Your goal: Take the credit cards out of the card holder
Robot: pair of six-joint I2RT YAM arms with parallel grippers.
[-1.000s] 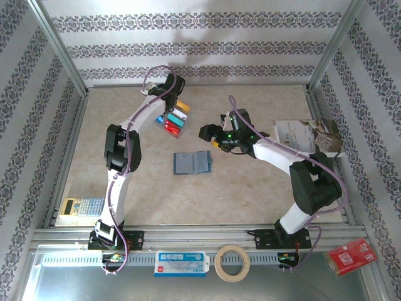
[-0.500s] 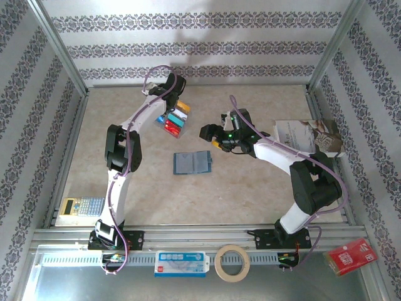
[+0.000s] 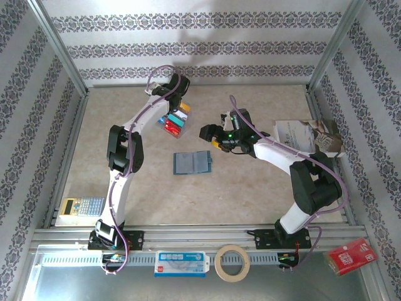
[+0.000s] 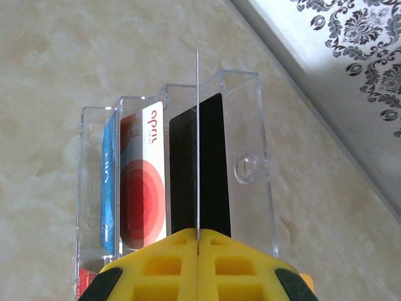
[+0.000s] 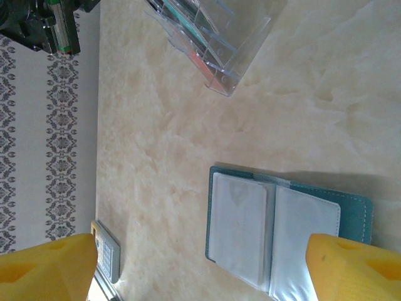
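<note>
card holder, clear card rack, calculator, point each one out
card holder (image 3: 192, 162), top view, middle of its open inner face
clear card rack (image 4: 248, 125), left wrist view, bare end wall
calculator (image 3: 91, 205), top view, its keypad

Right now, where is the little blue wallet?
In the top view, the blue wallet lies open near the middle of the table, just nearer the arms' bases than the clear card rack.

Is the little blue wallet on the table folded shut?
No, the card holder lies spread open and flat on the table, its inside facing up.
</note>
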